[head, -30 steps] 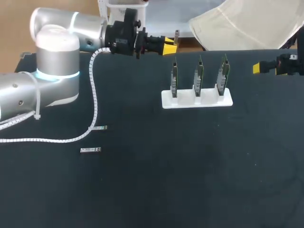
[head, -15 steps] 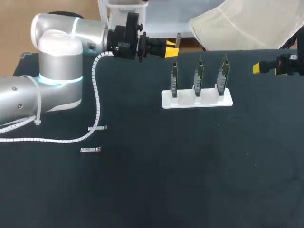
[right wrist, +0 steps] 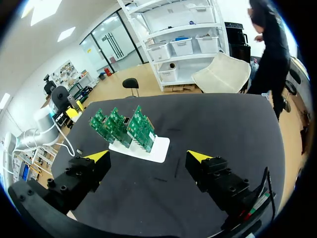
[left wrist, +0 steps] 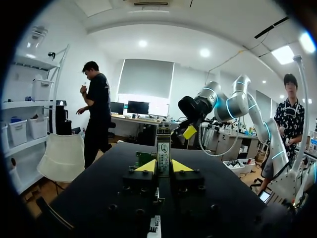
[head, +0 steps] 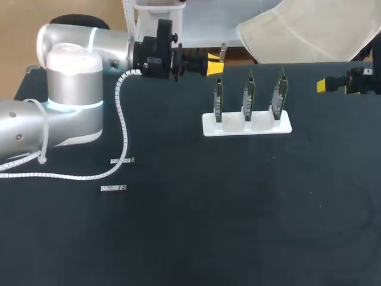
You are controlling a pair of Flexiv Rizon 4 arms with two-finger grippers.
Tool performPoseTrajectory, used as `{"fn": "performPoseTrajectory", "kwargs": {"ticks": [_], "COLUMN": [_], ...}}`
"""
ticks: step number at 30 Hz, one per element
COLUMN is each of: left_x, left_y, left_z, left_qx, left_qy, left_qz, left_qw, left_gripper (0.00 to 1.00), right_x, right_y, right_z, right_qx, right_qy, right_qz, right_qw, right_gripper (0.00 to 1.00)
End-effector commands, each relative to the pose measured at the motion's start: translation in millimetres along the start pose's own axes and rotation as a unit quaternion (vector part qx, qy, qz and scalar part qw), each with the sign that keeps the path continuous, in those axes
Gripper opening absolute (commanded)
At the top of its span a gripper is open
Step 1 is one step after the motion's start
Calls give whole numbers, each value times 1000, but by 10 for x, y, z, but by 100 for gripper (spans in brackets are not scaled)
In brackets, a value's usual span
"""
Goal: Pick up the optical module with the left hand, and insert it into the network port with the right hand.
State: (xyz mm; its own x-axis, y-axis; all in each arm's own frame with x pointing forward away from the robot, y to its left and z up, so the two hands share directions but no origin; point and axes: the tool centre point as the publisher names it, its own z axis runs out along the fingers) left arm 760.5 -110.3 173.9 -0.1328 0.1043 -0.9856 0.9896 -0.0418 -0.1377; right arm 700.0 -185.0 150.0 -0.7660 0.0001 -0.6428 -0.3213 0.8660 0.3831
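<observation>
My left gripper (head: 215, 63) hangs over the table's far edge, left of the board stand, shut on a slim silver optical module (head: 222, 50) that sticks up from its yellow tips. In the left wrist view the module (left wrist: 163, 149) stands upright between the fingers (left wrist: 147, 166), with green boards (left wrist: 143, 158) just ahead. Three green circuit boards (head: 248, 94) carrying the network ports stand upright in a white base (head: 247, 124). My right gripper (head: 327, 86) is at the far right, apart from the boards, open and empty (right wrist: 147, 156), with the boards (right wrist: 121, 126) ahead of it.
Two more silver modules lie on the black table at the left, one (head: 122, 161) beside the white cable chain (head: 122, 119) and one (head: 113, 188) nearer the front. The left arm's big elbow (head: 71, 77) fills the far left corner.
The left arm has shifted a little, carrying the module slightly right and lower toward the boards; its cable chain swung with it. The right arm has not moved.
</observation>
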Motion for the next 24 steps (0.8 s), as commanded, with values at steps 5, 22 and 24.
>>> {"fn": "performPoseTrajectory", "kwargs": {"ticks": [5,22,24], "left_x": [38,55,55], "left_y": [15,31,31], "left_z": [13,-13,-13], "left_qx": [7,1,1], "left_qy": [-4,-3,-3], "left_qz": [-3,-4,-4], "left_qw": [1000,1000,1000], "left_gripper": [0,0,0], "right_x": [0,0,-22], "right_y": [0,0,-41], "right_z": [0,0,-12], "right_qx": [0,0,-4], "right_qy": [0,0,3], "right_qz": [0,0,-4], "right_qw": [1000,1000,1000], "right_gripper": [100,100,100]}}
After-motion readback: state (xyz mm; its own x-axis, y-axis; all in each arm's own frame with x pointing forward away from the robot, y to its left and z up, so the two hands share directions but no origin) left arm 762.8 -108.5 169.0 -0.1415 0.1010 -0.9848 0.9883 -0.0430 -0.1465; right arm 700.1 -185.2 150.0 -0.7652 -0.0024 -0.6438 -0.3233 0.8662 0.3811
